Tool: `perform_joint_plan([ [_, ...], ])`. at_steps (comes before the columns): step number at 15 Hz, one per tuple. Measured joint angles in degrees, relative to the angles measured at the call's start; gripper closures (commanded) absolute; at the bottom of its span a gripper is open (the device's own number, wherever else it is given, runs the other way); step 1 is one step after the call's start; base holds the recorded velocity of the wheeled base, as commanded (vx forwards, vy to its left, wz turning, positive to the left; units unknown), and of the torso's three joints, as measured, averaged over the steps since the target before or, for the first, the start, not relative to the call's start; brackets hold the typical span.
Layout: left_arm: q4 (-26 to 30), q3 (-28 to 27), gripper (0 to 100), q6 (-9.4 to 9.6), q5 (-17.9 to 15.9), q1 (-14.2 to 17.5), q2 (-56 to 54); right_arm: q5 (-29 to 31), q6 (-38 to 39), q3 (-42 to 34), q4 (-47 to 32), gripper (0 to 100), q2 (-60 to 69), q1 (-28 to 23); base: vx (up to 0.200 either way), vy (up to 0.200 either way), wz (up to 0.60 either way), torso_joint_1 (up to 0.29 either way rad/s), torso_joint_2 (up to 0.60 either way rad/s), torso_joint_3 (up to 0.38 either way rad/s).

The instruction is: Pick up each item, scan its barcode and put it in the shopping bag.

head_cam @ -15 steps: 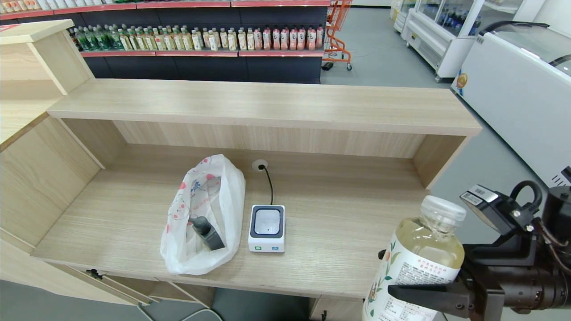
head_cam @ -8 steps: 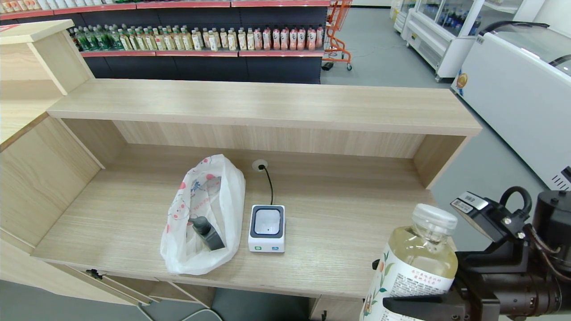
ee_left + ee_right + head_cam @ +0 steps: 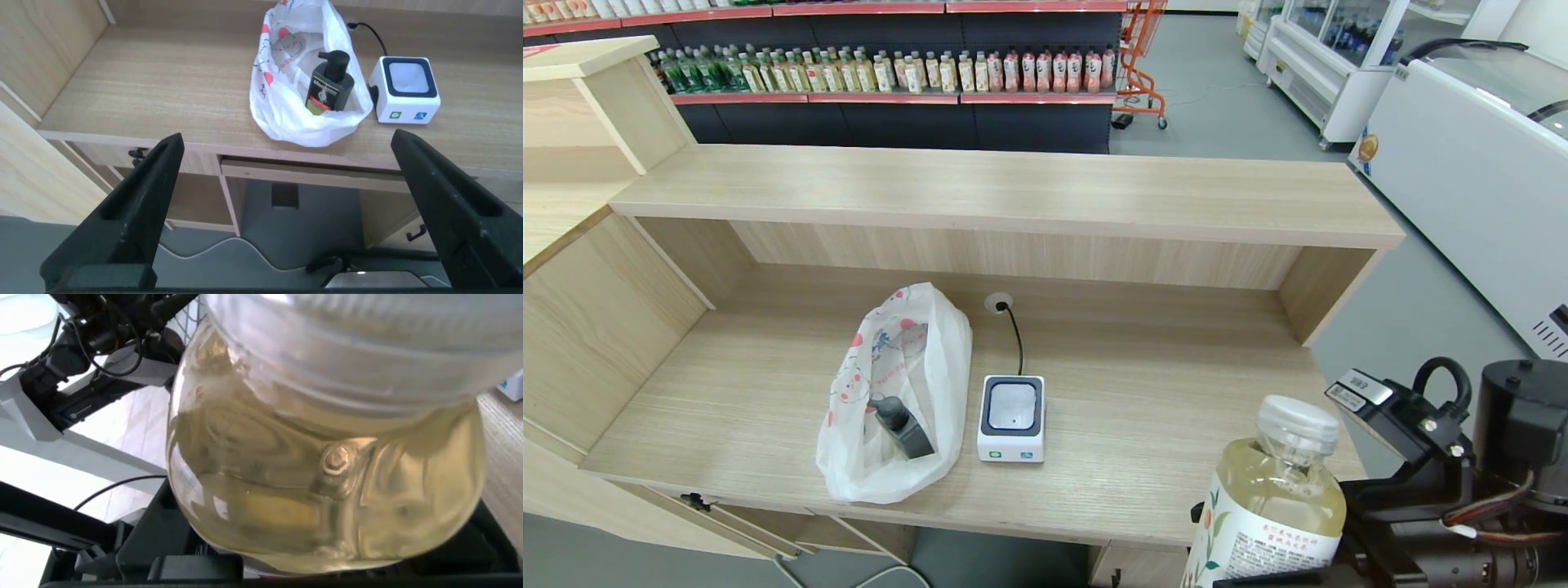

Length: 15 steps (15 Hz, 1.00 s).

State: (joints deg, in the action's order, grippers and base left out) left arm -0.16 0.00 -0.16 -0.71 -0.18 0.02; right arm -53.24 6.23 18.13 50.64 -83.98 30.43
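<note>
While the right gripper pinched the bottle well right of the scanner, the sound move seemed to be carrying it over and turning its label squarely to the scanner's window. The shopping bag lay just left of the scanner, and the left gripper hung spread and empty.

Matte black covers the robot's right arm, its boxy wrist block studded with silver screws and tagged with a small white label. A black cable loops above it, and red and white wires curl below. The left claw has two flat, angular black fingers.
</note>
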Motion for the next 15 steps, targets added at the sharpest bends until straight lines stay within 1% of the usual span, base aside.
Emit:
perform_joint_plan([
  [3, 0.0, 0.0, 0, 0.00, 0.0, 0.0, 0.0, 0.1, 0.6, 0.1, 0.0, 100, -1.0, 1.2, 0.000, 0.000, 0.00, 0.000, 0.00, 0.000],
  [7, 0.0, 0.0, 0, 0.00, 0.0, 0.0, 0.0, 1.8, 2.7, 0.9, 0.1, 100, -2.7, 2.4, 0.000, 0.000, 0.00, 0.000, 0.00, 0.000],
  [11, 0.0, 0.0, 0, 0.02, 0.0, 0.0, 0.0, 3.8, 2.8, 1.3, 0.2, 100, -4.1, 3.8, 0.000, 0.000, 0.00, 0.000, 0.00, 0.000],
  [15, 0.0, 0.0, 0, 0.00, 0.0, 0.0, 0.0, 4.1, 2.8, 1.4, 0.6, 100, -5.4, 4.2, 0.000, 0.000, 0.00, 0.000, 0.00, 0.000],
])
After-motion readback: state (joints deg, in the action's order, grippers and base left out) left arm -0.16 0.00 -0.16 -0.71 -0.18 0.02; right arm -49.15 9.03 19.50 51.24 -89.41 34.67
